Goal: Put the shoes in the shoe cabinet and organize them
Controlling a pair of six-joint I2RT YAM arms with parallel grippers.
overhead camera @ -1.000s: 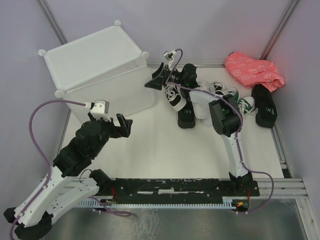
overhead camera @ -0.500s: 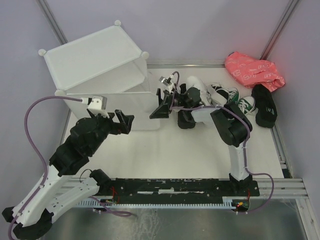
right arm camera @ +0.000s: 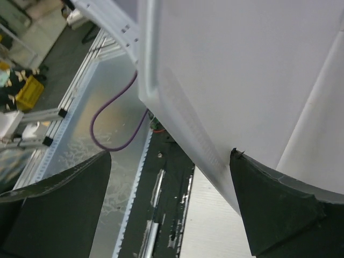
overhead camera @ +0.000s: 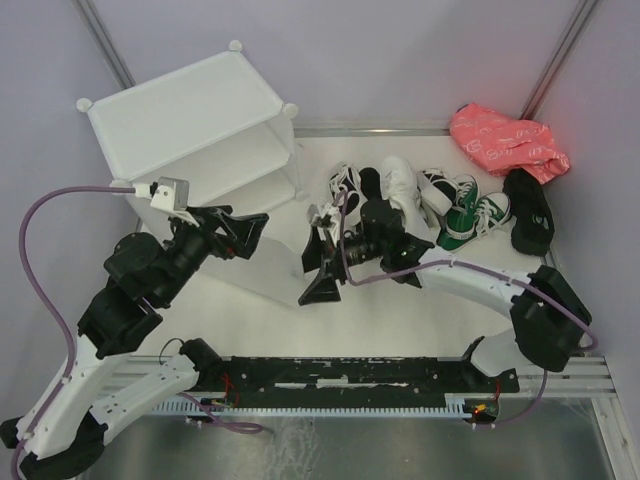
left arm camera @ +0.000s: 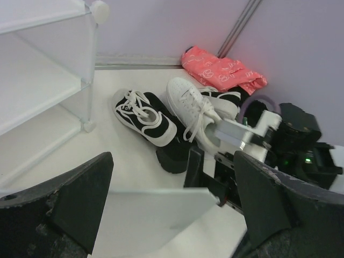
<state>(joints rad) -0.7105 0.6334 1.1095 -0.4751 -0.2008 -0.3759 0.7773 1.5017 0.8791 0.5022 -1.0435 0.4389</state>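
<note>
Found the shoe cabinet (overhead camera: pixel 190 130) at the far left of the table (overhead camera: pixel 400 325), front open, its door panel (overhead camera: pixel 268 280) angled out and down toward the arms. Made out one inner shelf (left arm camera: pixel 37 86) dividing it into an upper and a lower compartment, both showing only white plastic in the left wrist view. Located every visible shoe outside it, heaped on the table just right of the open front: a black sneaker with white laces (overhead camera: pixel 345 185) nearest the cabinet, a white sneaker (overhead camera: pixel 400 178) just beside it, a low black shoe (left arm camera: pixel 171 156) partly under the right arm, a green pair (overhead camera: pixel 462 222) beyond, and a plain black shoe (overhead camera: pixel 528 208) at the far right, near a pink bag (overhead camera: pixel 508 140) in the corner. Saw the left gripper (overhead camera: pixel 245 232) hovering before the cabinet's open front, jaws spread wide, gripping nothing. Saw the right gripper (overhead camera: pixel 322 268) at the door panel's free corner, jaws equally wide, the panel's edge running between the fingers in the right wrist view. Could not tell whether either finger touched it, and saw nothing clamped.
</note>
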